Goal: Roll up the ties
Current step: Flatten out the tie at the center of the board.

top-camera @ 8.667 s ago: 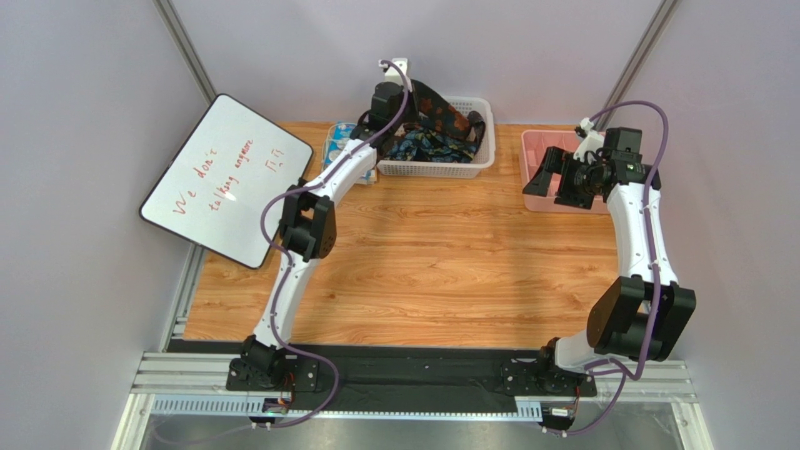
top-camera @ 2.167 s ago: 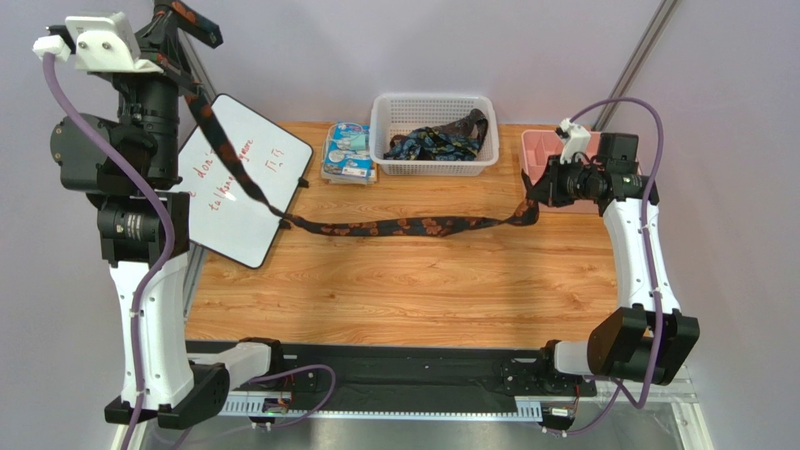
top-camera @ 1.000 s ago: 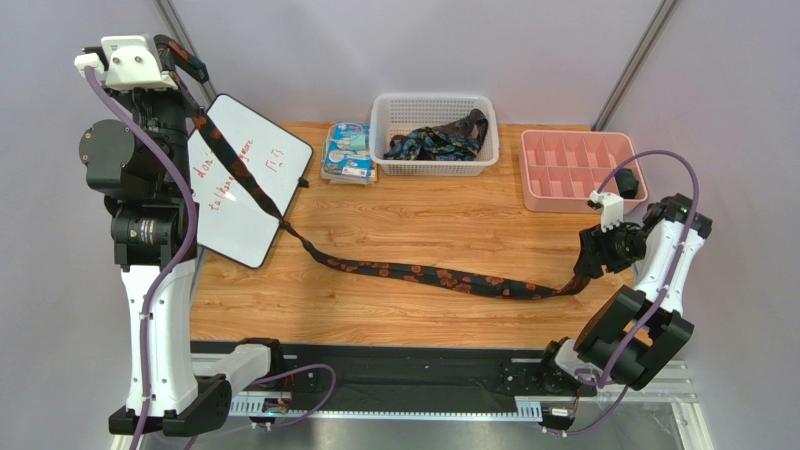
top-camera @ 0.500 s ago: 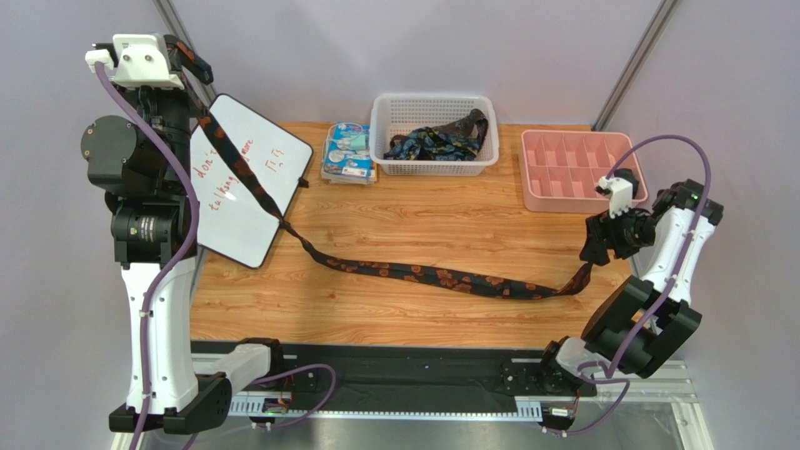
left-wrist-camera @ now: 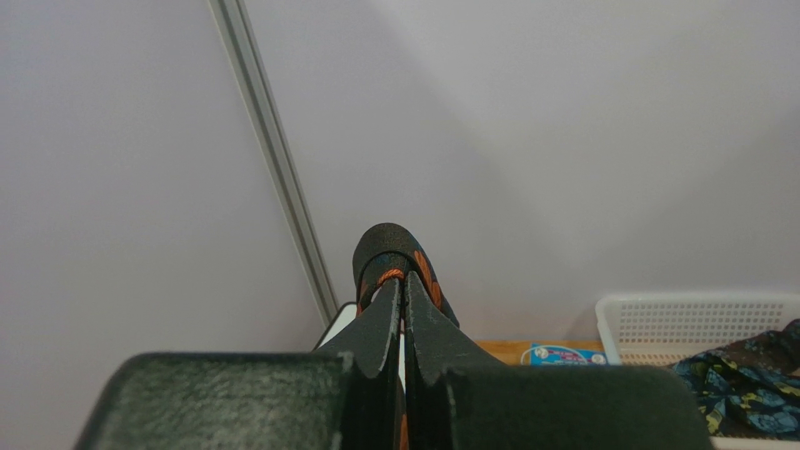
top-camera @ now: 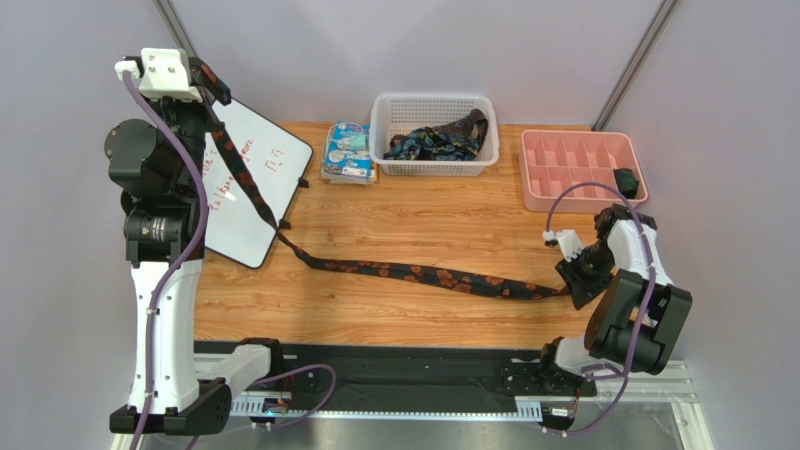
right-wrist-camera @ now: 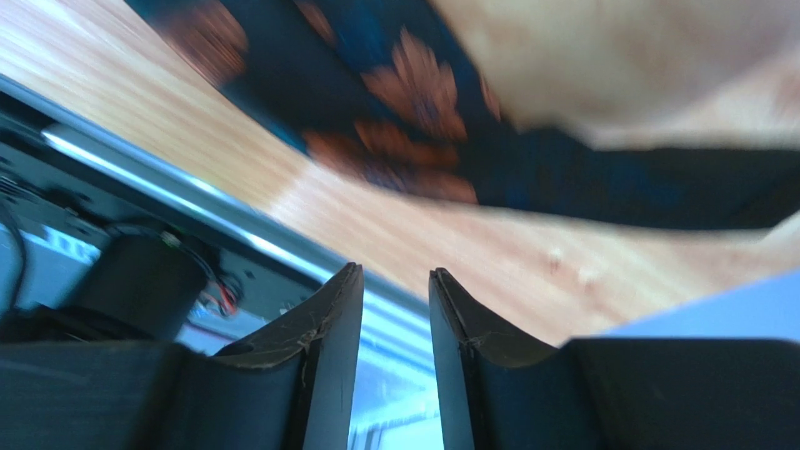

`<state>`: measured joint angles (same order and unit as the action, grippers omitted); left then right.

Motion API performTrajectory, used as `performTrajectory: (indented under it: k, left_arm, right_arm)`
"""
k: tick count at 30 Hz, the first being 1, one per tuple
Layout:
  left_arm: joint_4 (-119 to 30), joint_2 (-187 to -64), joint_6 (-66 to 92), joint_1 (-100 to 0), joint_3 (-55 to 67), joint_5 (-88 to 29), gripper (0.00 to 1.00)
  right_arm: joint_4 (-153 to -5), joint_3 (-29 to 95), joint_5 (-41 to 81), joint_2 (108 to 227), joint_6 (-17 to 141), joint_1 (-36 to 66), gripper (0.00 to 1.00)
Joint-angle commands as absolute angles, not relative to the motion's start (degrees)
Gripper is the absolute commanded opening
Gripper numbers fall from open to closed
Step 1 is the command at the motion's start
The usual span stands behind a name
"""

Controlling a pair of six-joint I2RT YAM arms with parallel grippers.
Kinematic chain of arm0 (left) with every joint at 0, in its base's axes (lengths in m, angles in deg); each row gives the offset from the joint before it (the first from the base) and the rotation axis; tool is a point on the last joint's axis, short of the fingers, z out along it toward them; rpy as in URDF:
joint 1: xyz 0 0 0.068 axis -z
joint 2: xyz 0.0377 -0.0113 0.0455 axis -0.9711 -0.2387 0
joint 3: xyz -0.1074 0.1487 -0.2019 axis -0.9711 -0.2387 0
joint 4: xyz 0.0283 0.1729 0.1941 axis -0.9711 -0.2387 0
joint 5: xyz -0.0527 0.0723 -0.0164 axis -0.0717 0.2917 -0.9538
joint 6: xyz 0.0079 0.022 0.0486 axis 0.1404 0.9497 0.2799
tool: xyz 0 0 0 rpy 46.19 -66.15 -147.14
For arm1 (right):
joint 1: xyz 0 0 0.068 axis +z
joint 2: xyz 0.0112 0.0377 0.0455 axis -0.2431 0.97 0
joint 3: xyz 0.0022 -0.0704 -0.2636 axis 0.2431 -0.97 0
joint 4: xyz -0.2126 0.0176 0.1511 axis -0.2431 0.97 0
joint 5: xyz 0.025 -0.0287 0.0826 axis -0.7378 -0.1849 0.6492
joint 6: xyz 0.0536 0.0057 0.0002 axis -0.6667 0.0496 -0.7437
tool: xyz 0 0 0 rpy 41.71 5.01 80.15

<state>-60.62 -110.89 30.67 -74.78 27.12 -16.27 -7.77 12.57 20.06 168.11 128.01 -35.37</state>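
Ties are lying in two places: a tangled heap of ties [top-camera: 434,142] is sitting in the white mesh basket [top-camera: 432,97] at the far edge of the wooden table [top-camera: 423,220], and one stretched tie [top-camera: 441,277] is running nearly the whole width of the scene. Its upper end is being pinched by the left gripper [top-camera: 214,86], which is hanging high above the left side; in the left wrist view the two fingers are pressing flat together on the fabric, and a small loop of it is curling over their tips. From there the dark, orange-blotched band is slanting down across the tilted whiteboard [top-camera: 272,155], meeting the wood just past the board's near corner, and then lying flat toward the right. Its far end is resting just beside the right gripper [top-camera: 573,284], which is pointing down low over the table near the front right. The right wrist view is showing that pincer's fingers slightly parted with nothing between them, the tie's cloth lying on the wood just beyond their tips. A blue-white packet [top-camera: 346,150] is sitting left of the basket, and a pink divided tray [top-camera: 563,204] is standing at the far right with a dark lump [top-camera: 626,181] in one right-hand compartment.
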Motion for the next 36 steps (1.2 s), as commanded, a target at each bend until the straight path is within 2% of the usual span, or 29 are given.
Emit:
performTrajectory:
  k: [1, 3, 7, 9, 13, 15, 20, 25, 27, 29, 32, 36]
  left_arm:
    - [-58.7, -109.0, 30.4, -75.1, 25.9, -16.7, 0.0]
    - [-58.4, -109.0, 30.2, -75.1, 25.8, -16.9, 0.0]
    - [-58.5, -109.4, 30.4, -75.1, 25.8, -17.1, 0.0]
    - [-58.9, -109.4, 30.4, -75.1, 25.9, -17.7, 0.0]
    - [-59.7, -109.6, 29.7, -75.1, 25.6, -17.9, 0.0]
    - [-60.0, -109.8, 29.0, -75.1, 25.7, -18.1, 0.0]
    - [-60.0, -109.7, 28.6, -75.1, 25.5, -17.8, 0.0]
    - [-59.9, -109.0, 30.1, -75.0, 25.5, -17.1, 0.0]
    - [-59.7, -108.6, 30.4, -75.0, 25.2, -16.9, 0.0]
    - [-59.5, -108.1, 30.6, -75.1, 24.6, -16.8, 0.0]
    - [-59.2, -107.6, 30.1, -75.1, 23.3, -17.1, 0.0]
    - [-59.8, -108.0, 28.3, -75.1, 22.2, -18.1, 0.0]
  right_arm:
    - [-8.2, 10.1, 8.1, 166.6, 131.5, -38.8, 0.35]
    - [-6.4, 9.3, 6.9, 167.4, 131.2, -38.9, 0.3]
    - [-6.2, 10.1, 10.9, 168.4, 129.2, -38.8, 0.32]
    - [-5.6, 12.7, 13.6, 169.9, 127.6, -38.0, 0.28]
    - [-1.5, 21.9, 29.6, 166.8, 126.4, -37.4, 0.38]
    - [-2.4, 24.4, 30.8, 166.6, 122.6, -33.4, 0.4]
    - [-11.0, 22.4, 21.3, 170.5, 118.8, -23.5, 0.39]
    - [-11.3, 17.5, 5.8, 179.6, 121.5, -24.7, 0.25]
    - [-9.5, 15.1, 4.4, 178.9, 123.3, -25.9, 0.2]
    - [-7.8, 12.8, 4.0, 173.9, 125.1, -26.8, 0.2]
    - [-8.1, 9.6, 6.1, 168.1, 125.8, -26.8, 0.28]
    - [-14.3, 6.7, 6.9, 173.0, 121.4, -25.8, 0.29]
